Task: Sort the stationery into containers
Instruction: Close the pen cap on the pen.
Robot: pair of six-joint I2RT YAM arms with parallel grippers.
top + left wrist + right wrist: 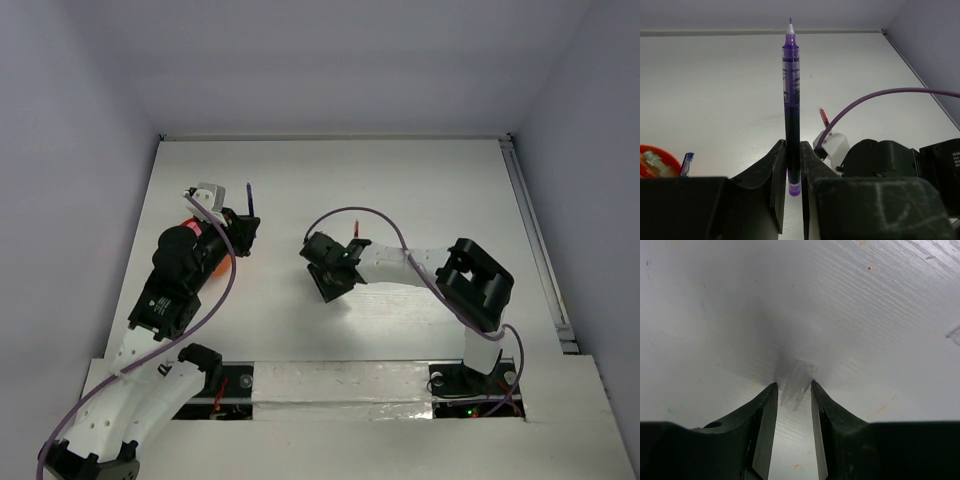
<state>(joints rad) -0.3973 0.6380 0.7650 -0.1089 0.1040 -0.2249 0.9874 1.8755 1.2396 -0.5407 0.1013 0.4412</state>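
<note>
Left jaws: closed on a purple pen (pixel 791 100), gripping its lower barrel. In the left wrist view the pen runs straight out from the jaws, tip at the far end. In the top view it sticks out past the jaws toward the far side of the counter (pixel 400 190).

Orange pot (pixel 671 162): on the counter at the left, near side, partly covered by the left arm (pixel 180 270) in the top view. We see pale green contents inside but cannot identify them. 1 blue pen (pixel 686 164) shows just beside the pot's right edge; we cannot tell whether it touches the pot.

Right jaws: narrow, tips down at the counter near its middle, with 1 clear cap (pixel 796 385) lying tilted between them. The cap meets the right-hand tip. We cannot tell whether it is actually pinched.

1 red pen (pixel 824 116) lies on the counter just beyond the right arm's (pixel 400 265) wrist. A purple cable (pixel 880 95) arcs over that wrist.

1 small clear piece (pixel 955 335) sits at the right edge of the right wrist view, well apart from the cap.
</note>
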